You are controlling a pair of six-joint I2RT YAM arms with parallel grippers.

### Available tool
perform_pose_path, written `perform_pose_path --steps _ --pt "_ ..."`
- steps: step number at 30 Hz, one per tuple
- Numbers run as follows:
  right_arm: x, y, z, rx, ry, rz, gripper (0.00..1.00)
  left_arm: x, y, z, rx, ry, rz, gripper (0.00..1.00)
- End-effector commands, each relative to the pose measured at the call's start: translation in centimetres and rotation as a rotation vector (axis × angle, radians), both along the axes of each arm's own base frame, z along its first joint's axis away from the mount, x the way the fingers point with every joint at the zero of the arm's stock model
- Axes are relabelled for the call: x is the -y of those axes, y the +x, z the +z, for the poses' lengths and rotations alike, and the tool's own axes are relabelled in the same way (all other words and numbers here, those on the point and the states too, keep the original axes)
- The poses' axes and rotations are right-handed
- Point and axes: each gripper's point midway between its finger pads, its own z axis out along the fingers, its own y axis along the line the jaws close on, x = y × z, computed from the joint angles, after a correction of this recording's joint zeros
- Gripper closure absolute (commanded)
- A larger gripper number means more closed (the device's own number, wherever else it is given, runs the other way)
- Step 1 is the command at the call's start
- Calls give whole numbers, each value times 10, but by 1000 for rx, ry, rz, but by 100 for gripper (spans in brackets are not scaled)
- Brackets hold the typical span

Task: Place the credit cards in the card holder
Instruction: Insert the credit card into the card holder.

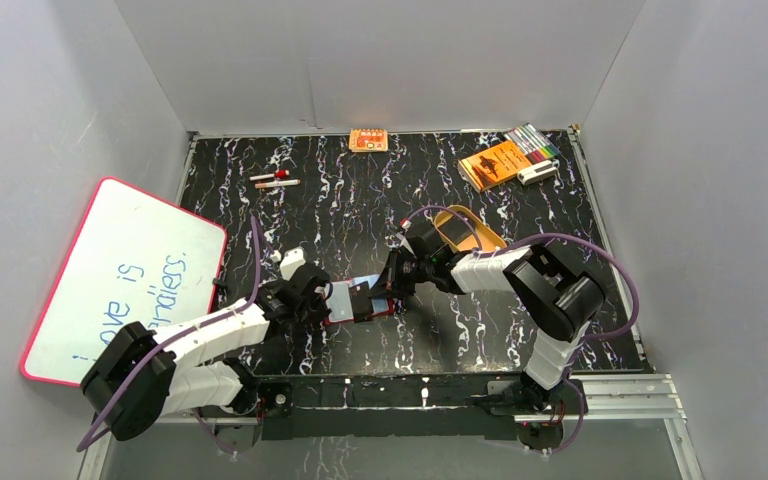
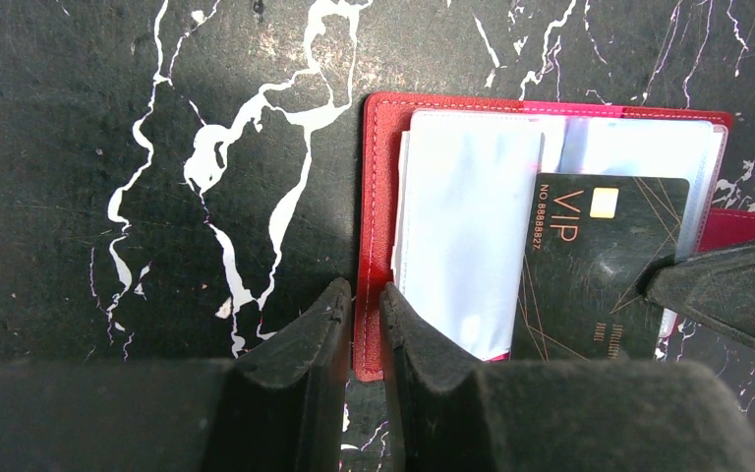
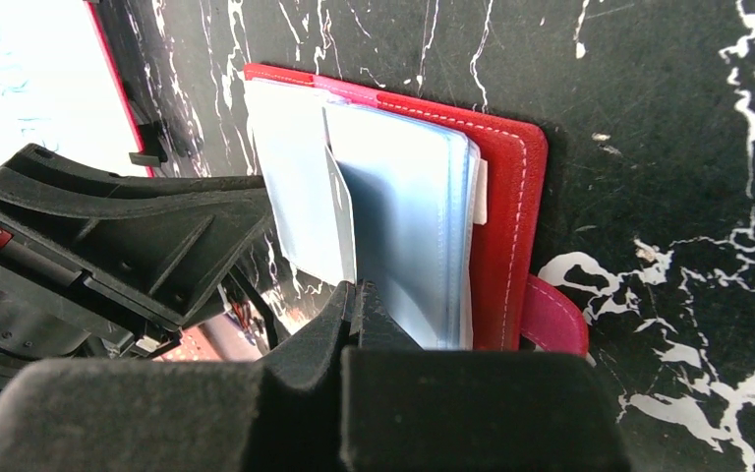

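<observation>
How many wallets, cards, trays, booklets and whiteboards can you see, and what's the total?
wallet: 1
card: 1
tray: 1
booklet: 1
whiteboard: 1
Total: 5

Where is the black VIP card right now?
In the left wrist view, the black card lies on the clear sleeves of the open card holder, its edge pinched by the right gripper. From above, that is front and centre.
</observation>
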Motion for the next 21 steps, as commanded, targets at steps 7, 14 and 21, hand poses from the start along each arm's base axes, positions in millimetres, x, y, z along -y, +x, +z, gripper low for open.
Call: perform_pose_path --steps 7,14,21 --pt "1 19 4 75 -56 -44 100 -12 -4 -8 -16 43 21 85" --pt "5 26 28 180 -19 -71 100 -15 -3 -2 2 48 30 85" --pt "0 31 30 190 -10 -72 100 -15 -2 -1 2 47 37 84"
